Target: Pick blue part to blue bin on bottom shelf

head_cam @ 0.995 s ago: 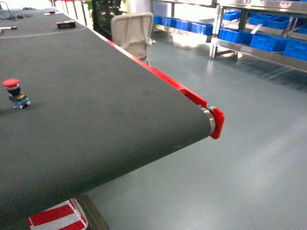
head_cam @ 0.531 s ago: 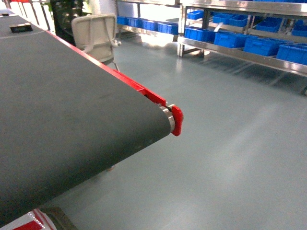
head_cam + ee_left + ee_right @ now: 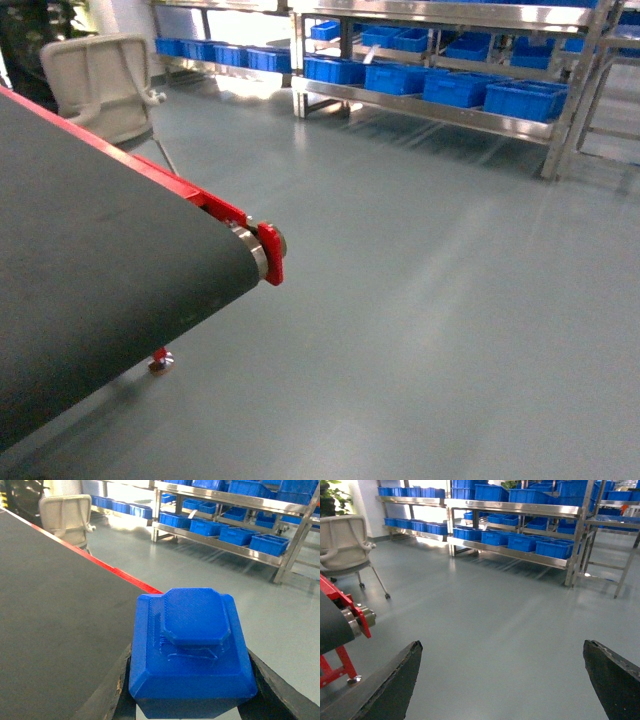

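While the belt (image 3: 90,270) fills the left of the head view, the left wrist view shows the blue part (image 3: 192,650) close up: a squat, bevelled block with a raised octagonal cap on top, its surface smooth and slightly glossy. It sits between the dark fingers (image 3: 107,690) of the left gripper (image 3: 190,700), which pinches it from both sides. A pale chair (image 3: 100,85) stands behind the belt. Farther right, the right gripper (image 3: 502,680) hangs spread wide over bare floor (image 3: 430,300). Blue bins (image 3: 525,100) line the bottom shelf (image 3: 450,115) at the far right.
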Available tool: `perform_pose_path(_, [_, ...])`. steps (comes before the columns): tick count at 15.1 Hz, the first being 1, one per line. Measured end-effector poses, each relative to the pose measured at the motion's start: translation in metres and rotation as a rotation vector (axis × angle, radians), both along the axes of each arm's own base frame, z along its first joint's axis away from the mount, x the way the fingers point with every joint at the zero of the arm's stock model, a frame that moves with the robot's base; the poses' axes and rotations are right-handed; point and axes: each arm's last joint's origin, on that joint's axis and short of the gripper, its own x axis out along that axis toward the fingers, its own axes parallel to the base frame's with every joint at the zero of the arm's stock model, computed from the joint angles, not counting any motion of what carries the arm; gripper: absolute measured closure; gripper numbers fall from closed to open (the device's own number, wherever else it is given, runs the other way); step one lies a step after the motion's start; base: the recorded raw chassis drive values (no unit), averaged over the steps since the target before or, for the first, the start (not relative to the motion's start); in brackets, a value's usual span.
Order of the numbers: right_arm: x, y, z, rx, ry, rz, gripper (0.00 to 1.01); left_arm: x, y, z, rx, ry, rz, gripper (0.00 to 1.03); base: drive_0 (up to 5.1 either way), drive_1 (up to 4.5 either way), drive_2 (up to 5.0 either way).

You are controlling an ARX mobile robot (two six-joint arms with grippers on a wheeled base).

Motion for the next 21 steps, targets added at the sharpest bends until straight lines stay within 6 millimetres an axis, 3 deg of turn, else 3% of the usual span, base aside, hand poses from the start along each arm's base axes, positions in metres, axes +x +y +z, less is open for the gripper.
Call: perform_pose_path(21, [0.0000,0.0000,0.0000,0.000,0.000,0.000,0.03,0.0000,0.0000,0.0000,0.000,0.000,0.000,0.59,-1.5,-1.53,-1.5])
